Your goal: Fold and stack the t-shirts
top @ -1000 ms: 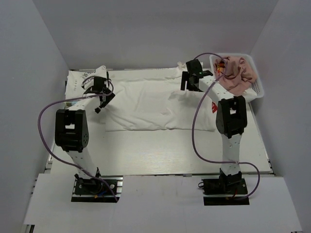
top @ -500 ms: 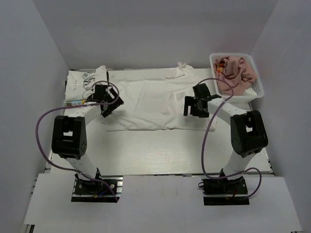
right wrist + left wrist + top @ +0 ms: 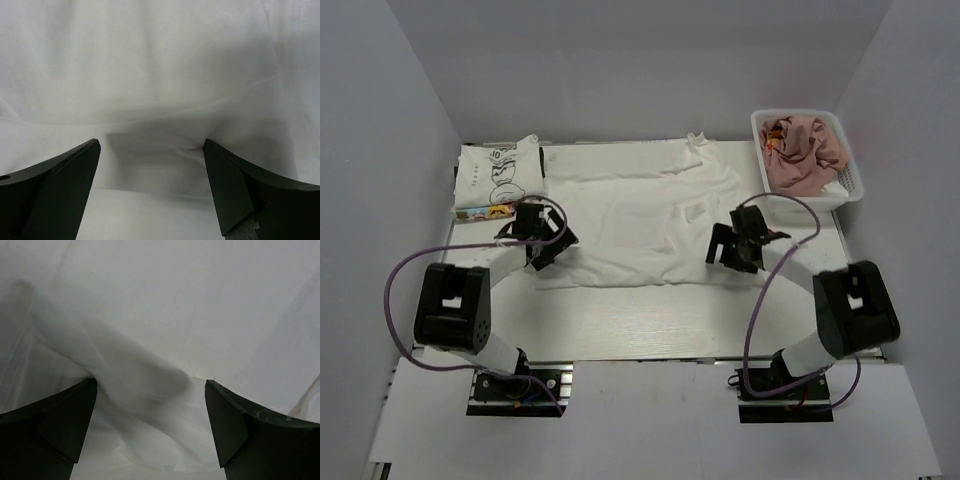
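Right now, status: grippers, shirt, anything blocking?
Left gripper and right gripper: jaws open, cloth between them. White t-shirt spread mid-table, not yet folded. Cartoon tee folded far left; pink tee in basket. Nothing blocking.

Top view: the dusty-pink crumpled cotton t-shirt (image 3: 810,150) covers most of a red-and-yellow item (image 3: 773,138) in the white plastic lattice basket (image 3: 847,185); item unidentifiable. Wrist views: the black jaws are cut off at the lower edge.

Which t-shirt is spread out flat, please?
The large white t-shirt mid-table; the cartoon tee is folded, the pink tee sits in the basket.
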